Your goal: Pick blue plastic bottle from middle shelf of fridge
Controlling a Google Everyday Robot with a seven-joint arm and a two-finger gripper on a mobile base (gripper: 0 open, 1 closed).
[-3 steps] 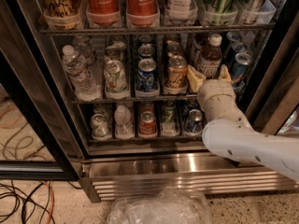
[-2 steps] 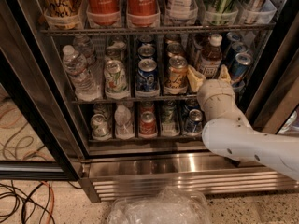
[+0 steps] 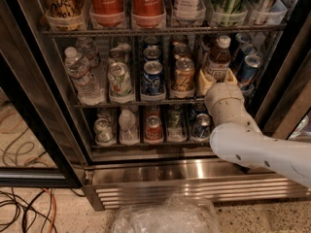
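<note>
Where my white arm reaches into the fridge point(image 3: 170, 174), the gripper point(image 3: 217, 78) sits at the base of the blue plastic bottle point(image 3: 218, 57), toward the right end of the middle shelf point(image 3: 97, 104). Whether it is clamped on the bottle I cannot tell. A tan can point(image 3: 183, 76) stands just left of the bottle, and a blue can point(image 3: 249, 68) just right.

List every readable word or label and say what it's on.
"Coca-Cola": on the two red cans, top rack.
Blue plastic bottle label, just above the gripper on the middle shelf: too blurred to read.
Other cans: print too blurred to read.
</note>
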